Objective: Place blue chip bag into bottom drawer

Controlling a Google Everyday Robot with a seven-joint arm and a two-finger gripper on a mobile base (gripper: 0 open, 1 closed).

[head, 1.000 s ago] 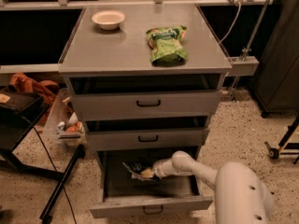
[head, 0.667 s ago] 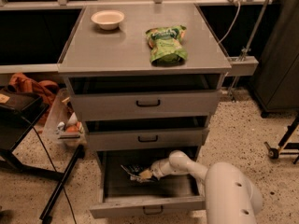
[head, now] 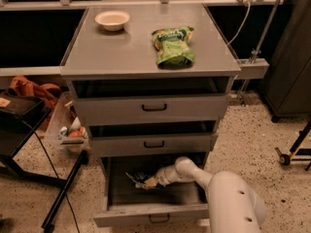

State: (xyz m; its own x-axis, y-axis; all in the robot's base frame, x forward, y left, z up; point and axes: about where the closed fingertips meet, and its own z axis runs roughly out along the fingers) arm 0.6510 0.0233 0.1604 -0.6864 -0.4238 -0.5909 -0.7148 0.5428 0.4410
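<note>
- Three grey drawers: top drawer (head: 154, 108), middle drawer (head: 153, 143), bottom drawer (head: 150, 212).
- Two snack bags: one green bag (head: 173, 45), one blue chip bag (head: 137, 178).
- One bowl (head: 112, 19).
- One gripper (head: 151, 181), inside the bottom drawer, at the blue chip bag.

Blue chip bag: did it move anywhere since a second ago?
No, the arm's thick white part shifted slightly left, and the gripper opened and went down a little. The blue chip bag stays in the open bottom drawer with the gripper at it. The green bag and bowl stayed too.

Some kind of lab: speckled floor (head: 245, 130) round the grey metal cabinet (head: 121, 50), cable (head: 241, 21) and rails (head: 43, 6) behind it. The gripper (head: 151, 181) sits in its bottom drawer (head: 150, 213).
</note>
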